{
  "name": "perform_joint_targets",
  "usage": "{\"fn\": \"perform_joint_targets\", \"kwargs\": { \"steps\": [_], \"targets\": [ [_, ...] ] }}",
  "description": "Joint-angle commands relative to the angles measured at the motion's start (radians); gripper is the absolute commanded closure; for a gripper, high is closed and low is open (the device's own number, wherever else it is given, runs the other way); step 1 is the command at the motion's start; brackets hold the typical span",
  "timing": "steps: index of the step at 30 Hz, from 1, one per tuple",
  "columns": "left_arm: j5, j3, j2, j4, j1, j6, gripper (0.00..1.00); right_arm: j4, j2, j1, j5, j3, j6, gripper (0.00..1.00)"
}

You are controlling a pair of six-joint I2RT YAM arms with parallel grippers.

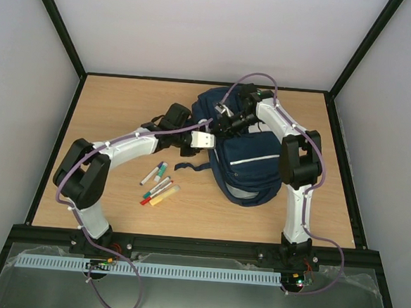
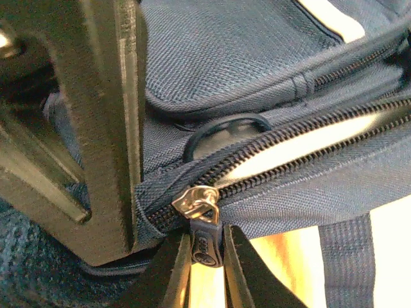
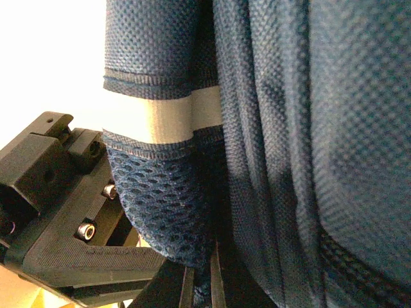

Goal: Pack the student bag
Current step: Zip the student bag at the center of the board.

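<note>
**Zip tab pinched at the student bag's opening**

The student bag [image 1: 250, 164] is laid on the wooden table [image 1: 124, 106], directly ahead of both grippers, which are positioned close together at its far end. The left gripper [image 2: 205, 260] is seen nearly closed, its two fingers [image 2: 172, 273] pressed against either side of the black zip pull tab [image 2: 205, 244]. The metal slider [image 2: 196, 202] is found just beyond the fingertips, and the partly parted zip [image 2: 308, 144] is seen running away from them to the right. A dark cord loop [image 2: 225, 128] is visible just past the zip. Raised marks on the tab are too small to be read.

The right gripper [image 3: 200, 285] is shut, and a fold of the bag's blue mesh [image 3: 167, 205] is caught between its fingers. The fabric above the grip is crossed by a white reflective stripe [image 3: 160, 119].

Behind the left gripper, toward its arm's base, several coloured markers [image 1: 157, 184] are scattered on the table, apart from the bag.
</note>
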Motion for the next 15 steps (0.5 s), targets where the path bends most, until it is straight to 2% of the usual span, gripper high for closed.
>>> {"fn": "perform_joint_targets", "kwargs": {
  "steps": [1,3,7,15],
  "targets": [
    [-0.001,0.057,0.019,0.057,-0.007,-0.088,0.93,-0.040,-0.069,0.013,-0.061,-0.006,0.025,0.99],
    [0.003,0.055,0.005,0.033,-0.007,-0.095,0.97,-0.031,-0.064,0.013,-0.033,-0.001,0.038,0.99],
    [0.025,0.053,-0.020,-0.105,-0.006,-0.091,0.98,-0.002,-0.039,0.016,0.045,0.042,0.080,0.99],
    [0.115,0.005,-0.063,-0.382,-0.030,-0.076,0.98,0.022,0.075,0.069,0.311,0.279,0.126,0.99]
  ]
}}
